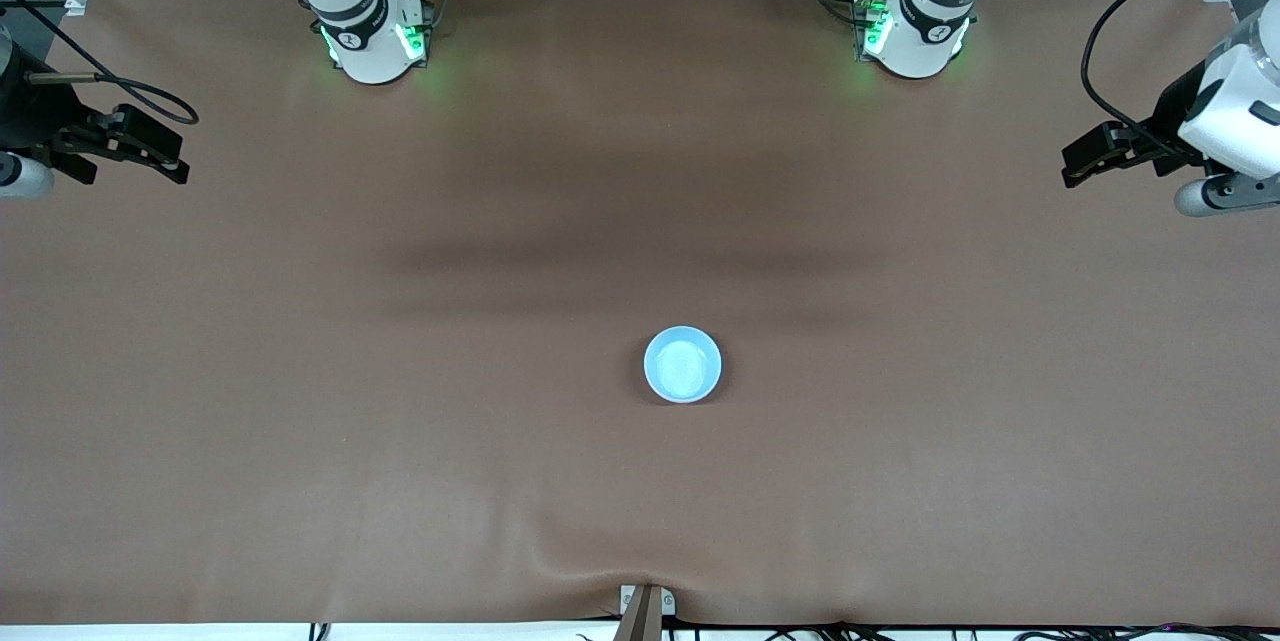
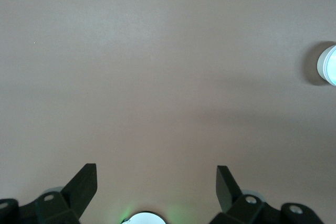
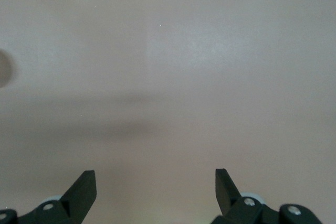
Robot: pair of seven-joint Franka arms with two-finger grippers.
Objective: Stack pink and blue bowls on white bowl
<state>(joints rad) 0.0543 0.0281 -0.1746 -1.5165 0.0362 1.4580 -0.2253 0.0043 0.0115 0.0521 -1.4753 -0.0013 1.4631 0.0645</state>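
Observation:
A light blue bowl (image 1: 682, 364) stands upright on the brown table, a little nearer to the front camera than the table's middle. At the edge of the left wrist view the bowl (image 2: 329, 65) shows a whitish wall under a blue rim; I cannot tell whether that is the white bowl. The pink bowl is hidden or out of view. My left gripper (image 1: 1072, 166) (image 2: 156, 174) hangs open and empty over the left arm's end of the table. Over the right arm's end, my right gripper (image 1: 178, 159) (image 3: 155, 177) is also open with nothing between its fingers. Both are far from the bowl.
The brown cloth (image 1: 400, 421) covers the whole table and puckers at a clamp (image 1: 643, 606) on the front edge. The two arm bases (image 1: 372, 36) (image 1: 915, 31) stand along the farthest edge.

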